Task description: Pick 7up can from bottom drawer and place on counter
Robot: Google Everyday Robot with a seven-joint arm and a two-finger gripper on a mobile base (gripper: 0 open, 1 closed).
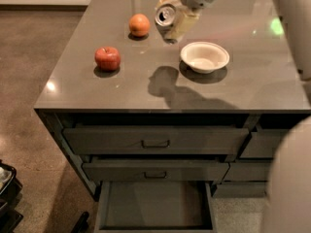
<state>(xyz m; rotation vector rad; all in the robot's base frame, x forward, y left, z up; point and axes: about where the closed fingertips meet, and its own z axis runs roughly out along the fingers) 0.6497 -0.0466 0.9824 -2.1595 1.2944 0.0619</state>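
The 7up can [166, 15] is tilted, its silvery top facing me, held in the air above the counter [146, 91]. My gripper [176, 13] is shut on the 7up can, up at the top middle, between the orange and the white bowl. The arm comes in from the top right. The can's shadow falls on the counter near the front middle. The bottom drawer [154, 208] is pulled open below and its dark interior holds nothing.
A red apple [107, 58] sits on the counter's left part and an orange [139, 24] farther back. A white bowl [204, 57] stands right of the middle. Two shut handled drawers [155, 142] are above the open one. Part of the robot body [291, 178] fills the right edge.
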